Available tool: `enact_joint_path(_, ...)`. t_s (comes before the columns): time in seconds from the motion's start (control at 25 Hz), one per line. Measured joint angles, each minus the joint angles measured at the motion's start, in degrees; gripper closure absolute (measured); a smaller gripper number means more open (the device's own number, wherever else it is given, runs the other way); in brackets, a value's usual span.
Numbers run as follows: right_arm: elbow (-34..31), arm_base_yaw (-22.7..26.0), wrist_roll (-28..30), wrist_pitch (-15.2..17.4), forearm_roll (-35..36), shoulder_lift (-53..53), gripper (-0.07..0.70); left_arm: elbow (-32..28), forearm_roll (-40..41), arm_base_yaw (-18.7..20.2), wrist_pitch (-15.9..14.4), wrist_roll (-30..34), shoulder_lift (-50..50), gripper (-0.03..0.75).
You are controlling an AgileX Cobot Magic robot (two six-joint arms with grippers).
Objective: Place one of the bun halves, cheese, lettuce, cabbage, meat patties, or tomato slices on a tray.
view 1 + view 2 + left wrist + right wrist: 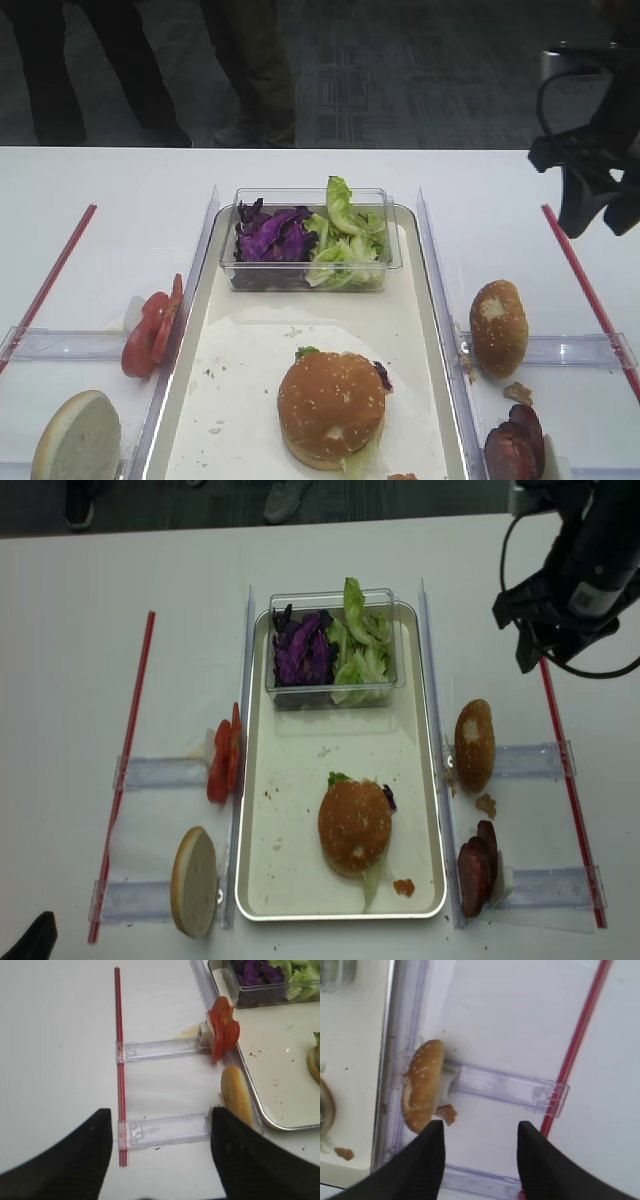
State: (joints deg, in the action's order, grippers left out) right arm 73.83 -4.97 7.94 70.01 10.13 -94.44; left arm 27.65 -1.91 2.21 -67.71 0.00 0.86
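Observation:
The cream tray (430, 300) holds an assembled burger topped by a sesame bun half (331, 405). Another sesame bun half (498, 326) (422, 1085) stands on edge just right of the tray. My right gripper (480, 1135) (600, 212) hangs open and empty above the table, to the right of that bun. Meat patties (516, 446) lie at the front right. Tomato slices (150, 330) (223, 1030) lean against the tray's left rim. Purple cabbage (270, 237) and lettuce (345, 235) fill a clear box. My left gripper (160, 1120) is open and empty, left of the tray. No cheese shows.
A pale bun half (75, 442) (235, 1092) stands at the front left. Clear plastic holders (505, 1087) (160, 1127) and red strips (585, 280) (119, 1060) flank the tray. A crumb (446, 1112) lies by the right bun. People stand beyond the table's far edge.

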Motion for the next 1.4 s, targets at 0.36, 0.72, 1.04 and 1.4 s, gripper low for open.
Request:
enact_joint_path(0.36, 0.0, 7.4, -0.2, 0.0, -2.1, 0.0, 0.244, 0.0, 0.0, 0.0, 0.0, 0.0, 0.0, 0.306)
enact_joint_path(0.72, -1.2, 7.4, -0.2, -0.1, -1.9, 0.3, 0.244, 0.0, 0.0, 0.0, 0.0, 0.0, 0.0, 0.307)
enact_joint_path(1.04, -8.3, 7.4, -0.3, -0.1, -0.6, 5.3, 0.244, 0.0, 0.0, 0.0, 0.0, 0.0, 0.0, 0.307)
enact_joint_path(1.4, -15.8, 7.4, -0.3, -0.1, 0.0, 13.3, 0.244, 0.0, 0.0, 0.0, 0.0, 0.0, 0.0, 0.307)
